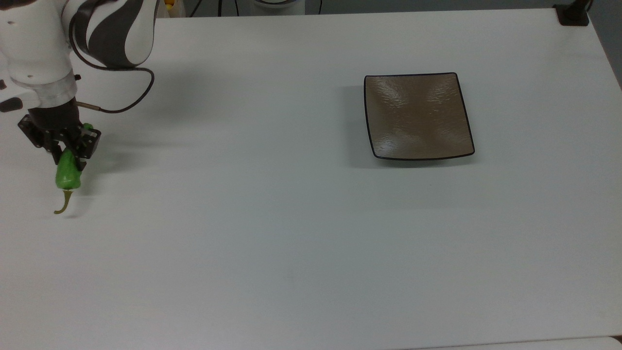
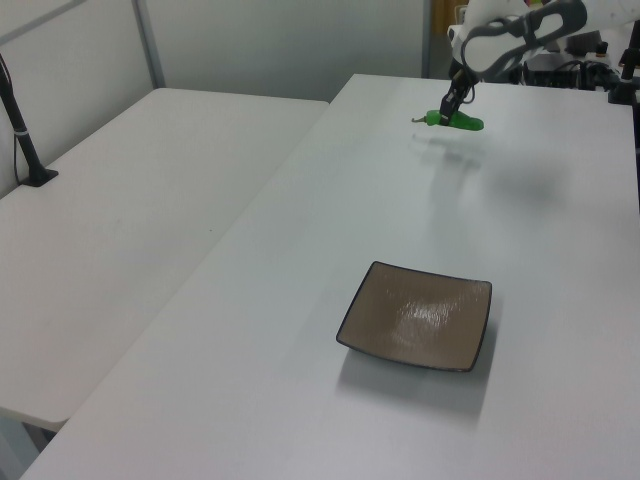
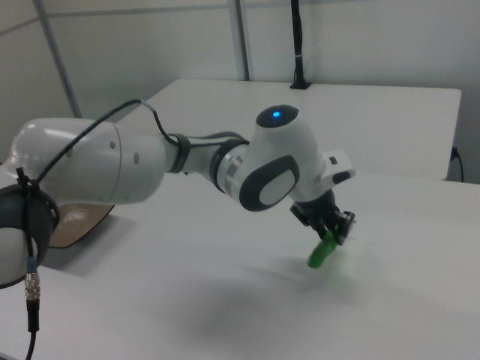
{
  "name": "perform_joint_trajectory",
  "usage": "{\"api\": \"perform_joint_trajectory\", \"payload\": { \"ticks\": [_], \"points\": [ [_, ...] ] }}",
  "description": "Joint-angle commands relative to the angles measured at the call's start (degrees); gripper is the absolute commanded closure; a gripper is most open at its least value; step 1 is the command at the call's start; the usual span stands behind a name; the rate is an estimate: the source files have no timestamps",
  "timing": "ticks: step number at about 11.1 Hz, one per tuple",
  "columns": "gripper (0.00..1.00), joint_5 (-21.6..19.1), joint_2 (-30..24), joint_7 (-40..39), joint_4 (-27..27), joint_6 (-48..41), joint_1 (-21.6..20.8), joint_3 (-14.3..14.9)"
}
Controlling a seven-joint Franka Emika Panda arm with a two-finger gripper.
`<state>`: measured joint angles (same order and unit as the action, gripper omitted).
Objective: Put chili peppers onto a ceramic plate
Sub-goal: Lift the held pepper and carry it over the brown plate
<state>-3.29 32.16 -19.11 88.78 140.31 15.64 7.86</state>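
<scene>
Pepper: the chili pepper [image 1: 67,174] hung just above the counter [image 1: 272,233], at nine o'clock in the top view.
Tool: the tool [image 1: 65,150] was clamped on it.
Plate: the ceramic plate [image 1: 418,116] lay well apart, bare.
Progress: lifted; carrying and placing remained.

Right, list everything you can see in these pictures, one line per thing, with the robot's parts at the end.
chili pepper: one, bright green with a thin olive stem, held off the table at the top view's left edge, stem end toward that view's bottom.
ceramic plate: one, glossy brown with a thin black rim, on the table in the top view's right half, nothing on it.
table: one, white, under everything; a second white table stands beside it on the left view's left.
black post base: one, at the table's far right corner in the top view.
arm: one, white and grey.
gripper: one, black, closed on the pepper.
</scene>
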Motion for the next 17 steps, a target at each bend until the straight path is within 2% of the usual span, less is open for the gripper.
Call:
{"api": "perform_joint_trajectory", "payload": {
  "ticks": [1, 7, 8, 9, 12, 15, 17],
  "points": [
    [0.77, -3.7, -5.2, 1.7, 1.5, -7.7, -0.2, -3.5],
    [0.77, -3.6, -13.9, 12.7, 5.5, -19.8, -1.0, -12.5],
    [0.77, -3.7, -15.0, 15.1, 6.0, -21.2, -1.9, -13.0],
    [0.77, -3.7, -16.0, 17.3, 7.0, -21.4, -3.1, -13.9],
    [0.77, -3.7, -19.1, 24.3, 10.0, -21.3, -4.9, -19.4],
    [0.77, -3.7, -19.2, 32.2, 9.9, -20.9, -6.8, -24.8],
    [0.76, -3.7, -19.2, 35.9, 9.9, -20.8, -9.0, -26.9]
  ]
}}
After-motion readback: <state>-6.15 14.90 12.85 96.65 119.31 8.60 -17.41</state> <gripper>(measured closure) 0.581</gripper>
